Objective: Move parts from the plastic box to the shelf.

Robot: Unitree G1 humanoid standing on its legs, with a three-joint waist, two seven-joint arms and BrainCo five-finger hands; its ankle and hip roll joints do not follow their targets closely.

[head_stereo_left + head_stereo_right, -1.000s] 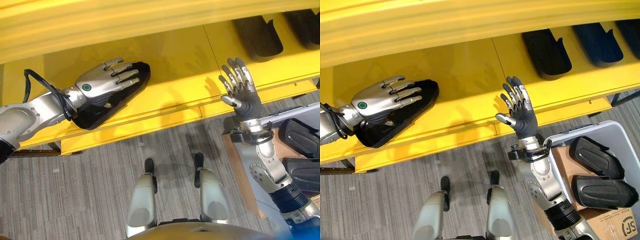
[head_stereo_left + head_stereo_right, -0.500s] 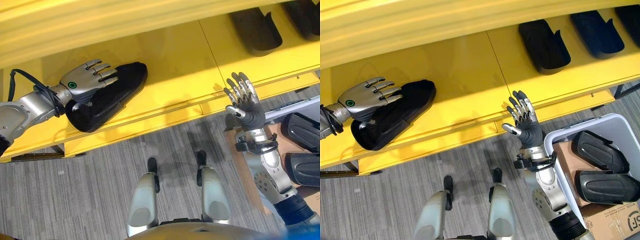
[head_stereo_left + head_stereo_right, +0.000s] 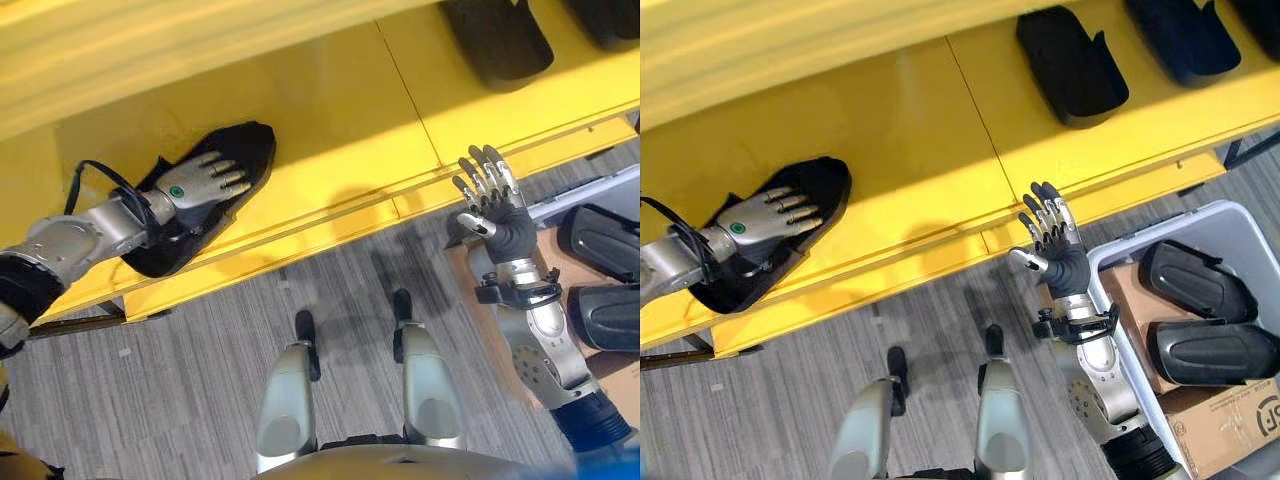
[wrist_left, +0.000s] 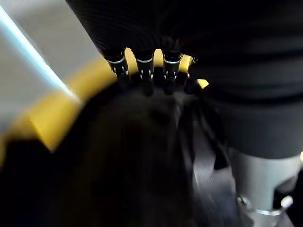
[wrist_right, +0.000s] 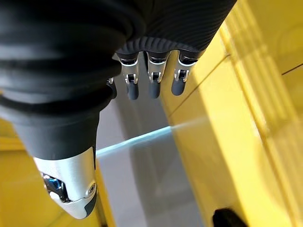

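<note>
Grey striped carpet (image 3: 200, 400) covers the floor in front of a yellow shelf (image 3: 920, 150), whose deck runs left to right across the far part of the scene.

**Left hand.** The left hand (image 3: 768, 216) is moving down above a black part (image 3: 815, 185) at the left end of the shelf deck. Its fingers are straight and spread over the part's upper face, not curled round it. The part rests on the deck with its long axis running diagonally, near-left to far-right, roughly in line with the left forearm.

**Right hand.** The right hand (image 3: 1055, 245) is raised in front of the shelf's near edge, fingers apart and straight, holding nothing.

**Supply.** The plastic box (image 3: 1200, 222) stands on the floor at the right, just beside the right arm. Two more black parts (image 3: 1195, 282) lie in it, above a cardboard piece (image 3: 1220, 425).

**Placed stock.** Further black parts (image 3: 1070, 65) lie on the right section of the shelf, long axes pointing near to far.

**Judgement.** The right hand is by far the nearer to the box; the next pick lies to its right and on the near side, so that arm would need to swing down and away from the shelf.
</note>
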